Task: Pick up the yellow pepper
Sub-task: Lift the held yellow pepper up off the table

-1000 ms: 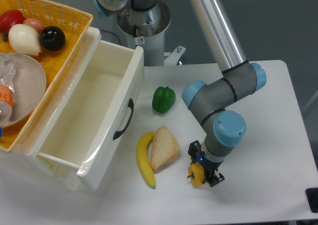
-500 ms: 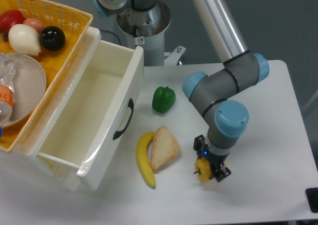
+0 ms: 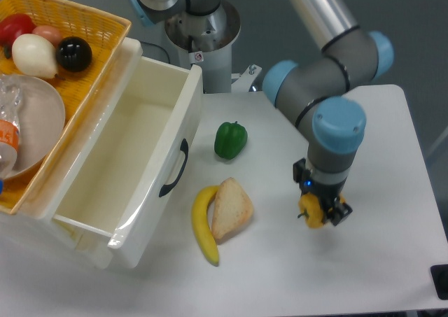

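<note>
The yellow pepper (image 3: 312, 213) is a small glossy yellow-orange lump with a short dark stem pointing left. It sits between the fingers of my gripper (image 3: 319, 212), which is shut on it and holds it above the white table (image 3: 378, 261), right of centre. The black fingers (image 3: 341, 210) and the blue-capped wrist above hide part of the pepper.
A green bell pepper (image 3: 230, 139) lies on the table to the upper left. A banana (image 3: 203, 225) and a bread slice (image 3: 231, 208) lie left of the gripper. An open white drawer (image 3: 126, 170) and a yellow basket (image 3: 63, 30) of items stand at the left.
The gripper has risen and moved right and back with the yellow pepper held in it. The other objects have not moved.
</note>
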